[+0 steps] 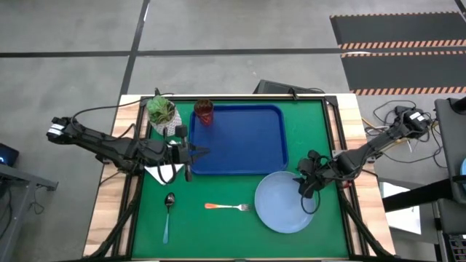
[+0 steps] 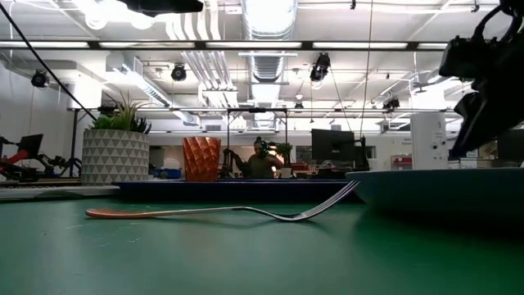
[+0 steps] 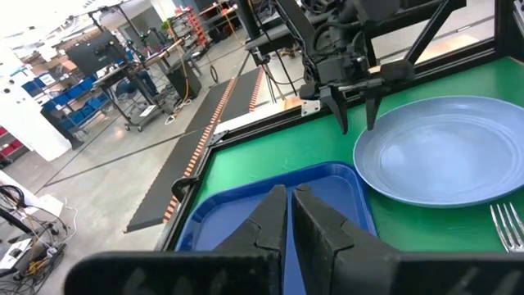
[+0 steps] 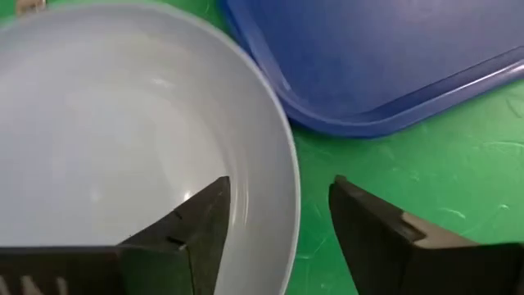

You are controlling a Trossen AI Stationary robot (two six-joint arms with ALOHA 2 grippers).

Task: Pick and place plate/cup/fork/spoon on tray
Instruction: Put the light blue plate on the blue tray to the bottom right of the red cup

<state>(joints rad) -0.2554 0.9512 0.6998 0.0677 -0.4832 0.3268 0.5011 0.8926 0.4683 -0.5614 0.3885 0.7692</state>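
Down at the plate's (image 1: 285,202) rim nearest the right arm, the right gripper (image 1: 309,191) straddles the edge with its fingers apart, one inside, one outside. That plate lies on the green bench (image 1: 218,233), just beside the tray (image 1: 240,138). Meanwhile the left gripper (image 1: 191,152) hovers at the tray's left edge, fingers together. The cup (image 1: 204,111) stands in the tray's far left corner.

A tray (image 1: 240,142) lies at the mat's far middle, with a cup (image 1: 204,112) standing in its far-left corner. A plate (image 1: 285,204) lies on the mat just beside the tray's near-right corner. A fork (image 1: 227,207) lies left of the plate, and a spoon (image 1: 168,213) farther left.
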